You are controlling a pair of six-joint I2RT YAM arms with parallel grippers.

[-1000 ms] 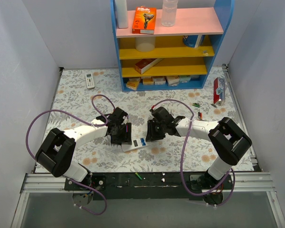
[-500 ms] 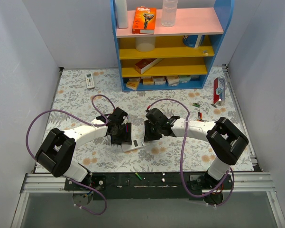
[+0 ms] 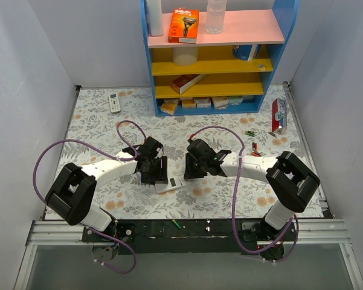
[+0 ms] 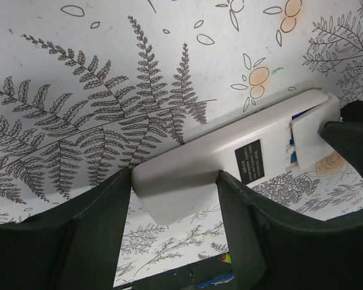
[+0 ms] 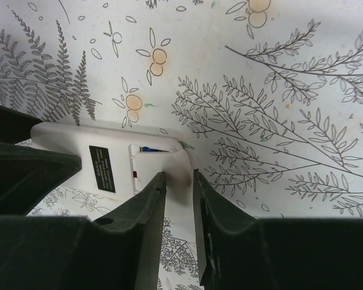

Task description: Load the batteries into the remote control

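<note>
The remote control point(image 3: 169, 185) lies back up on the floral mat between the two grippers. My left gripper point(image 4: 174, 176) is shut on its plain end, one finger on each long side. In the left wrist view the remote's point(image 4: 229, 166) black label shows, and a blue battery point(image 4: 293, 158) peeks from the recess. My right gripper point(image 5: 178, 181) has its jaws almost together, tips resting on the battery cover point(image 5: 169, 166) at the other end; a blue cell point(image 5: 150, 148) shows in the slit. Loose batteries point(image 3: 252, 140) lie at the right of the mat.
A blue shelf unit point(image 3: 211, 54) stands at the back. An all-white remote point(image 3: 114, 101) lies at the back left. A red pack point(image 3: 279, 113) lies at the right edge. A green cell point(image 3: 176, 224) lies on the front rail. Purple cables loop over both arms.
My right gripper has closed a little at the remote's battery end. The blue cells that showed in the open recess are now almost covered. The left gripper has kept its hold.
</note>
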